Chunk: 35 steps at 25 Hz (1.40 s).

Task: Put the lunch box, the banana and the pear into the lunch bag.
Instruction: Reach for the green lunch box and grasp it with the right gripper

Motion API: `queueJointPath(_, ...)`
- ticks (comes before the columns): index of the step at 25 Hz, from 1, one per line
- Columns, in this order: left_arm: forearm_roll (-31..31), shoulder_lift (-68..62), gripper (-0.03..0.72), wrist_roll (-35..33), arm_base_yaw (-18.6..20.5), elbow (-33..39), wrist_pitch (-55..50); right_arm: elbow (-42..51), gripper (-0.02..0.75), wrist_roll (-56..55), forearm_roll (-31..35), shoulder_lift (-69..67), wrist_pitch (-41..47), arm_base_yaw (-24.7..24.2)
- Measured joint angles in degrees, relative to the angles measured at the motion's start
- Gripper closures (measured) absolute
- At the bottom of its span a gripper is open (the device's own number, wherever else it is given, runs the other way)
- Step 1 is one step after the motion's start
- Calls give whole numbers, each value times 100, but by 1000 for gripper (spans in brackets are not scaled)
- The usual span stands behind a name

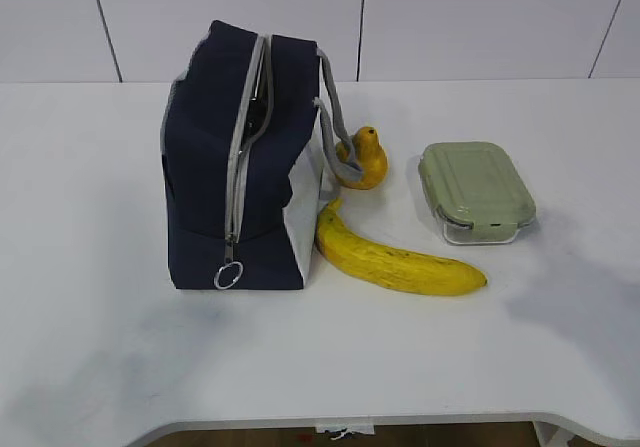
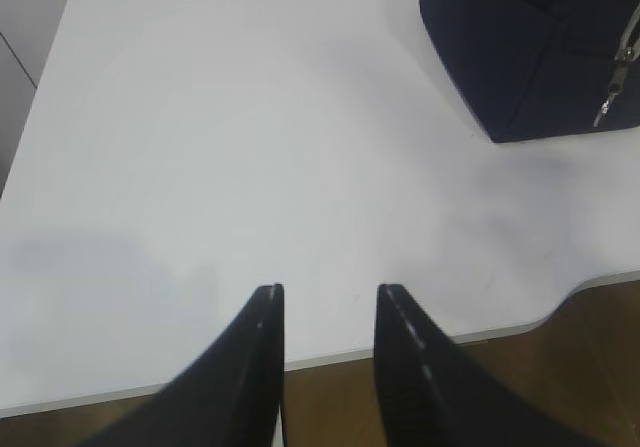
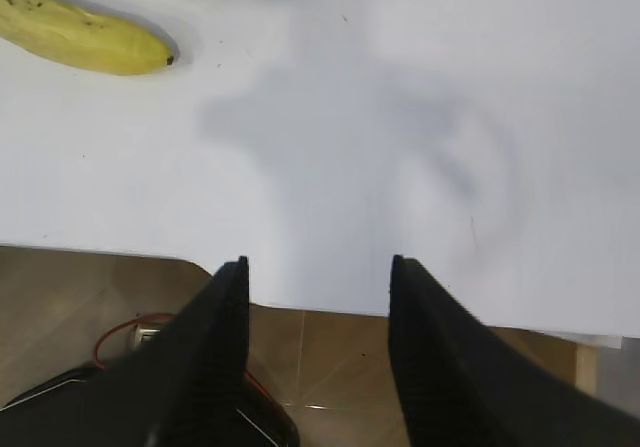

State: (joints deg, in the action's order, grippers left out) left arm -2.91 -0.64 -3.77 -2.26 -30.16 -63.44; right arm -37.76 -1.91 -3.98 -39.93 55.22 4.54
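The navy lunch bag point(image 1: 235, 167) stands on the white table point(image 1: 90, 267), its grey zipper partly open at the top and the ring pull point(image 1: 228, 276) at the near end. Its corner shows in the left wrist view point(image 2: 530, 47). The pear point(image 1: 364, 159) lies just right of the bag. The banana point(image 1: 395, 259) lies in front of the pear and shows in the right wrist view point(image 3: 85, 37). The lunch box point(image 1: 476, 189) with sage-green lid sits at the right. My left gripper point(image 2: 328, 292) and right gripper point(image 3: 318, 264) are open and empty over the table's near edge. Neither shows in the exterior view.
The table's near edge point(image 1: 400, 419) curves at both front corners. Brown floor point(image 2: 520, 367) lies below it. A red cable point(image 3: 120, 332) lies on the floor under the right gripper. A white panelled wall point(image 1: 450, 17) stands behind the table.
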Motion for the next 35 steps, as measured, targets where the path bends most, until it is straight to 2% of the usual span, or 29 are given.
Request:
queueJointPath(13, 0, 0, 448, 0, 0, 0, 0, -1296, 388, -42, 22, -2543, -675, -27)
queueJointPath(18, 0, 0, 448, 0, 0, 0, 0, -1974, 388, 79, 303, -3378, -752, -602)
queueJointPath(21, 0, 0, 448, 0, 0, 0, 0, -2356, 388, 674, 945, -3752, -687, -1208)
queueJointPath(26, 0, 0, 448, 0, 0, 0, 0, -2755, 388, 2367, 2770, -4332, -198, -2180)
queueJointPath(35, 8, 0, 448, 0, 0, 0, 0, -2942, 388, 4606, 5035, -5448, 900, -3451)
